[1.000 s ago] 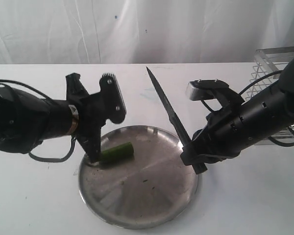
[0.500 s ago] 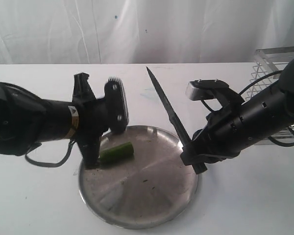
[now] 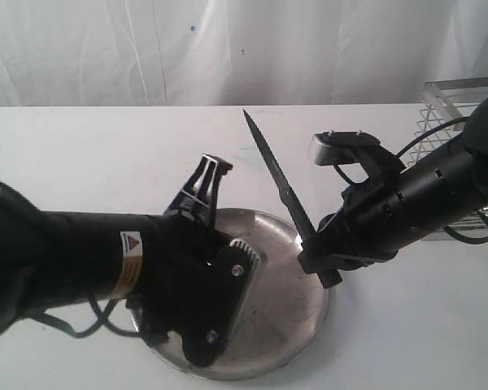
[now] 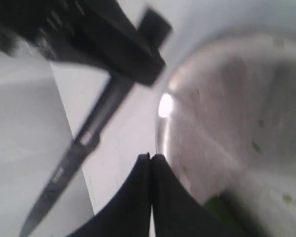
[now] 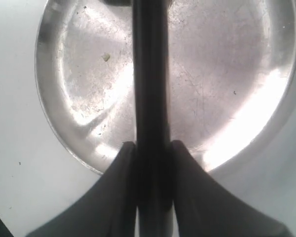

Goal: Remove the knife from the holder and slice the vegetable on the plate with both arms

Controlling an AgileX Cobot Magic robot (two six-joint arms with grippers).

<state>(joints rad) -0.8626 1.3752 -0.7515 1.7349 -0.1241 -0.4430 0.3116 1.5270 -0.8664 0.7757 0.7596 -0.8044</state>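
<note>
My right gripper (image 3: 313,244) (image 5: 150,145) is shut on the handle of the black knife (image 3: 276,175) (image 5: 150,74). It holds the knife over the right rim of the steel plate (image 3: 289,321) (image 5: 227,74), blade slanting up and away. My left gripper (image 3: 211,166) (image 4: 151,157) is shut on nothing and sits over the plate. The left arm covers the vegetable in the exterior view. In the left wrist view a blurred green patch of the vegetable (image 4: 218,207) shows beside the fingers. That view also catches the knife (image 4: 74,153) and the plate (image 4: 227,108).
The wire holder (image 3: 459,101) stands at the table's far right, behind the right arm. A white curtain hangs behind the white table (image 3: 81,154). Small green specks lie on the plate.
My left arm has rolled and swung toward the camera, and its gripper has risen off the plate. The arm now covers the vegetable. The right arm and knife have not moved.
</note>
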